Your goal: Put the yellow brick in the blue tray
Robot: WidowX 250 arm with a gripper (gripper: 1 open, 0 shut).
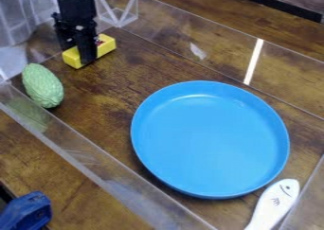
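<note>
Butter-yellow brick was at the gripper, blue tray was waiting

The gripper's fingers [81,56] were down at the yellow brick [91,53], over in the far left corner of the table. From where I stood I couldn't tell whether they had closed on it or were only set around it. The brick looked to be resting on the dark wooden table [139,44], with a green vegetable [42,85] just beside it, on the near side.

Farther out lay the blue tray [210,139], well apart from the brick, with nothing on it. So the job seemed barely begun: reaching the brick was done, while a sure grip, the lift, the carry across and the setting down were all left, as I judged it.

As for writing, the brick's top was mostly covered by the gripper, and I could read no label or brand anywhere.
</note>
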